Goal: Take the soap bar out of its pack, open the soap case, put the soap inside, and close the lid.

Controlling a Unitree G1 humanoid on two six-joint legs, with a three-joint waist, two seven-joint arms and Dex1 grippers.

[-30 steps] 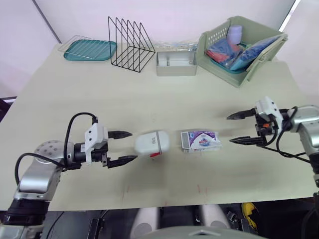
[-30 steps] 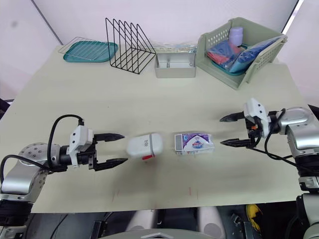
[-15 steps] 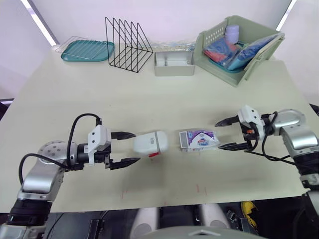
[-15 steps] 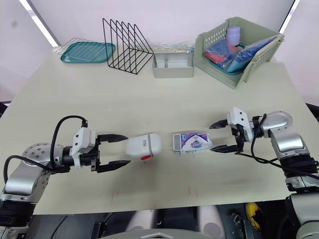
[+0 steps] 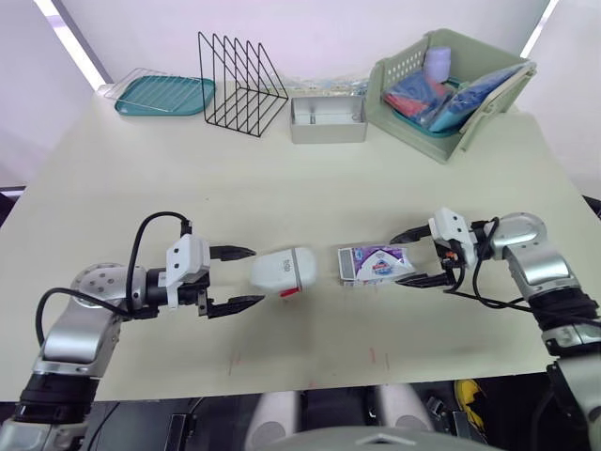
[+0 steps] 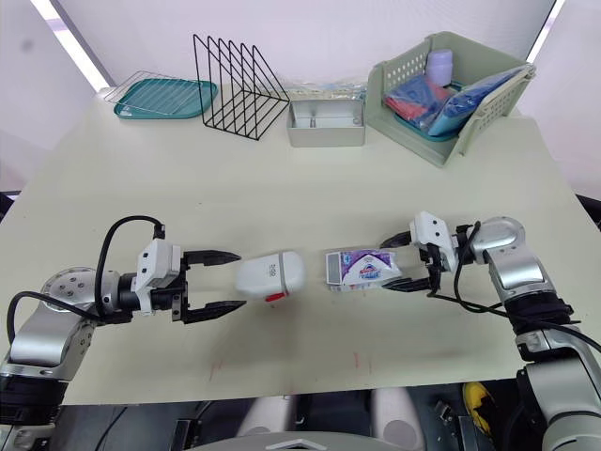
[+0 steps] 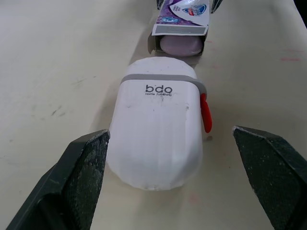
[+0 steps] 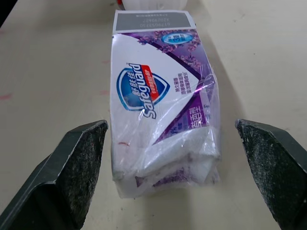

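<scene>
One soap case (image 5: 285, 271) and one soap pack (image 5: 376, 264) lie end to end on the surface (image 5: 282, 169). The case is closed. The pack's open end shows the lilac soap bar (image 7: 180, 44). My left pincer (image 5: 255, 276) gapes wide astride the case's end, and my right pincer (image 5: 398, 260) gapes wide astride the pack's crumpled end. Neither grips anything.

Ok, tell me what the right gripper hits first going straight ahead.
The soap pack. Its crumpled end lies between the right gripper's open fingers, so it likely meets that end first.
</scene>
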